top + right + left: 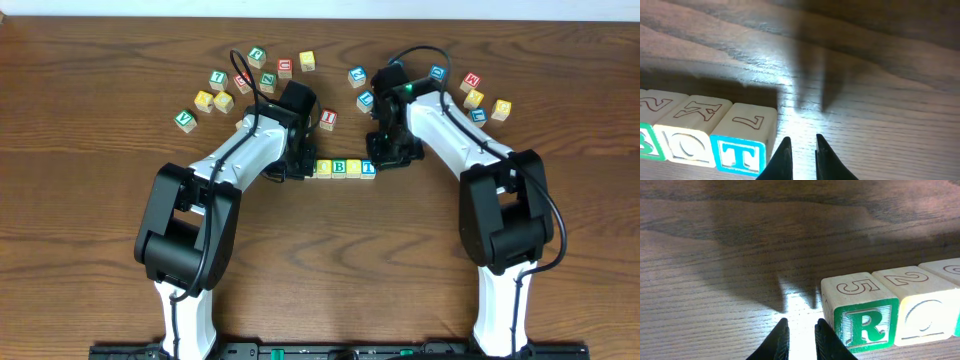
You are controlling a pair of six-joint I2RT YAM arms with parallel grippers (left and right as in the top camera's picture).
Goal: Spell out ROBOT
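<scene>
Overhead, both arms bend inward to the middle of the surface [100,140], with the left gripper [299,168] and right gripper [386,160] low at either end of the row of cubes [345,168]. From the left wrist, the fingers [781,342] are pressed nearly together on nothing — the R cube [865,322] sits just right of them. From the right wrist, the fingers [782,160] are likewise drawn close and empty — the T cube [742,150] lies just left.

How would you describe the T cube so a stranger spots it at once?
On the wooden table, find the short row of cubes at its middle. The T cube ends that row beside the right gripper; its letter alone there is blue.
</scene>
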